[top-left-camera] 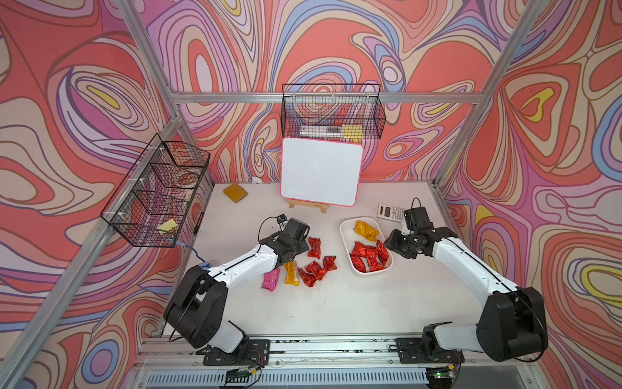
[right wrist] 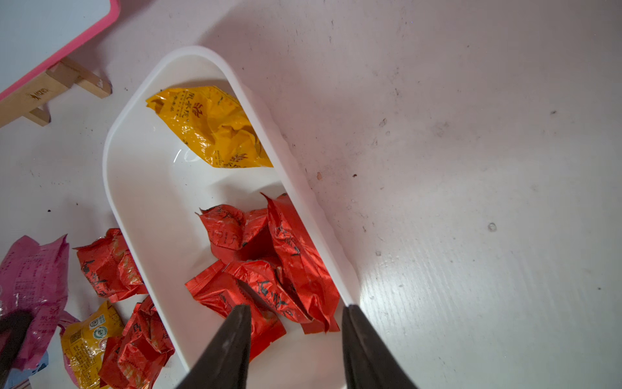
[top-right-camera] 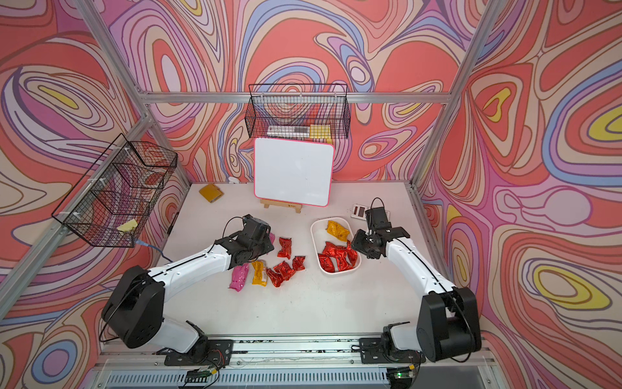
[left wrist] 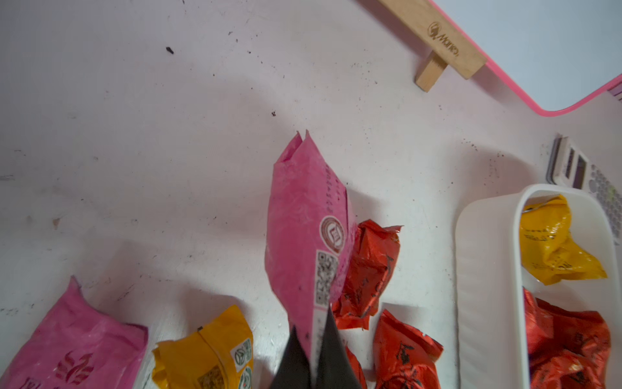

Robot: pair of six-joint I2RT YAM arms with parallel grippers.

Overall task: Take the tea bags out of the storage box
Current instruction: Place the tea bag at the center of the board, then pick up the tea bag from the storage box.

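Your left gripper (left wrist: pixel 311 363) pinches a pink tea bag (left wrist: pixel 306 229) beside loose tea bags (top-left-camera: pixel 314 267) on the table (top-left-camera: pixel 336 303). Right of them, the storage box (top-left-camera: pixel 346 240) holds red and yellow tea bags (top-left-camera: pixel 368 257); your right gripper (right wrist: pixel 297 308), half-open and empty, straddles its right rim.

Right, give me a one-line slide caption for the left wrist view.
Left pincer shut on a pink tea bag; other sachets lie on the table, red and yellow ones in the storage box.

The wooden easel (left wrist: pixel 437 40) is branded "Maries".
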